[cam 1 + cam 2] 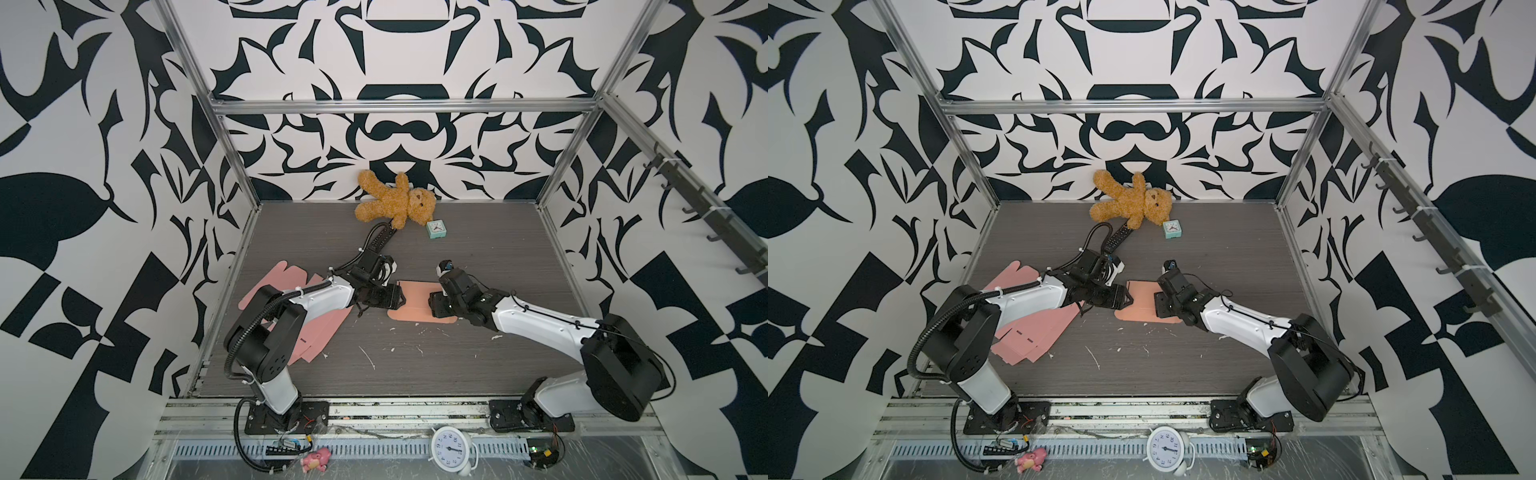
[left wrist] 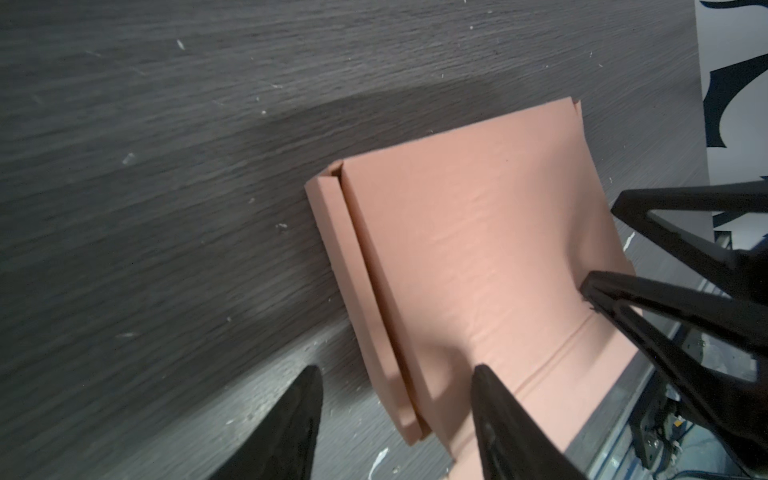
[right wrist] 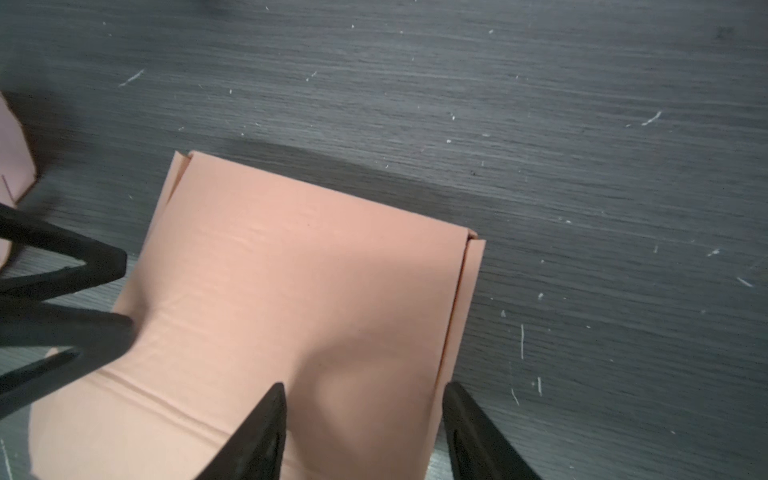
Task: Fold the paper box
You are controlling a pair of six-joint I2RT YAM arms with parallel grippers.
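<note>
Grey wood-grain table point(image 1: 478, 257). At its left lie flat pink box blanks point(image 1: 320, 332), their print too small to read. A teddy bear point(image 1: 395, 203) lies at the back. The part-folded pink paper box point(image 1: 415, 297) is mid-table, and the left gripper point(image 2: 395, 370) and right gripper point(image 3: 365, 384) each straddle one of its side flaps, jaws parted and unclamped. A numbered white alarm clock point(image 1: 451, 449) stands in front.

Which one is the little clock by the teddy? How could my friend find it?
Look to the far edge of the grey table, where a brown teddy bear lies against the black-and-white wall. The little clock sits right beside the bear's head. It is square and mint green, unlike the round white clock down at the front rail.
</note>
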